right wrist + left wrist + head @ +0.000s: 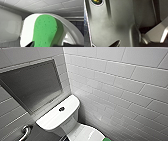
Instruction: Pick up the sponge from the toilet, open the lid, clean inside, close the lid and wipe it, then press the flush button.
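The white glossy ceramic toilet (67,122) stands against a white tiled wall (120,77), its small round dark flush button (61,108) in the middle of the tank top. The small bright green soft sponge (46,31) stands upright before the white oval lid (28,35) — well in front of the tank. The right claw (48,45) is closed on its base; the left claw — I cannot tell.
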{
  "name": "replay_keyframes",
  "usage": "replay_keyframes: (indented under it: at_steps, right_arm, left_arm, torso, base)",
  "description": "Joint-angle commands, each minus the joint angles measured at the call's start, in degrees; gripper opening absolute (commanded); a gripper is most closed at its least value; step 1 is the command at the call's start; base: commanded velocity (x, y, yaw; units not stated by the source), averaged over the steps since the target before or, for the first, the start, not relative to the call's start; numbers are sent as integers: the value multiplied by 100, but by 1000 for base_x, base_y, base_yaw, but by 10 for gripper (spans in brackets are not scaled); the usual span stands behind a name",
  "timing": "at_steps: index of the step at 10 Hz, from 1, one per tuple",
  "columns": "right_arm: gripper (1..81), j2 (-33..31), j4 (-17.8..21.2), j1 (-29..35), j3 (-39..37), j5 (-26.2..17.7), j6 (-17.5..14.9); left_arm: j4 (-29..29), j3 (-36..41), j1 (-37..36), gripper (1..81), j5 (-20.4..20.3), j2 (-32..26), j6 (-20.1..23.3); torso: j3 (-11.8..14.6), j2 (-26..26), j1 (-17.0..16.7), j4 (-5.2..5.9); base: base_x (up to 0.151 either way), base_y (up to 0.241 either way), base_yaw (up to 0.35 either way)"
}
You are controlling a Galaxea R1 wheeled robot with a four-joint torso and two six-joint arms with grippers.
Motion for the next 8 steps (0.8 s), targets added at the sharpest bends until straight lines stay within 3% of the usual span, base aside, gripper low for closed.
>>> replay_keyframes:
  at_steps: [1, 8]
  right_arm:
    - [811, 342, -62, 373, -435, -570, 13]
    - [811, 731, -35, 566, -858, -721, 231]
  left_arm:
    - [-2, 6, 21, 811, 405, 43, 39]
    - [-37, 6, 20, 811, 396, 16, 30]
  torso:
    - [0, 0, 0, 0]
    - [0, 0, 0, 0]
  base:
    - [0, 0, 0]
    - [0, 0, 0]
